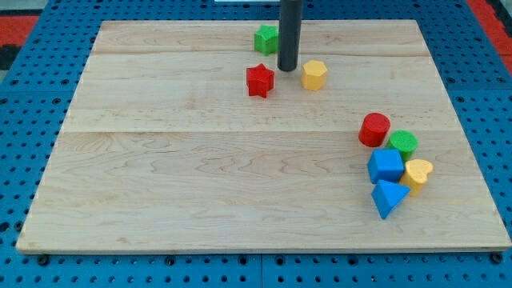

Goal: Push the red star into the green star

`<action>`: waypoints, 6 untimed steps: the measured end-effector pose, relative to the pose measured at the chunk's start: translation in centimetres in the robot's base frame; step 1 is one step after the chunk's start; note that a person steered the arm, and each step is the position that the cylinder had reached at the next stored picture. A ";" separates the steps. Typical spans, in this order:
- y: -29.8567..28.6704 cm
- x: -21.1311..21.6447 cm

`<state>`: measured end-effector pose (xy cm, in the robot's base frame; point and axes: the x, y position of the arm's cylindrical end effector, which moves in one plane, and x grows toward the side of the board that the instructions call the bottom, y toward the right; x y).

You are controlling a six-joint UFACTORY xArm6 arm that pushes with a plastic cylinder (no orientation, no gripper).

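Surface: pale wooden board [200, 184] laid on a blue pegboard [32, 160].
Tool: no grasping part is fitted, so no open or closed state can be told; a straight dark rod is seen instead.
My tip [287, 69]: set down near the view's top, between the red star and the yellow hexagon, close to both; contact cannot be told.
Red star [260, 81]: just left of and slightly below the tip.
Green star [266, 38]: above the red star, apart from it, partly hidden by the rod.
Yellow hexagon [314, 75]: just right of the tip.
Cluster at the view's right: red cylinder [374, 130], green cylinder [403, 143], blue cube [386, 166], yellow heart [418, 173], blue triangle [389, 198], packed closely together.
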<state>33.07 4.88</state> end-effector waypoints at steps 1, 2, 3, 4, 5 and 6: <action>-1.8 3.8; -7.2 3.8; -7.3 1.2; -7.3 -0.2; -9.2 1.9; -12.1 -1.4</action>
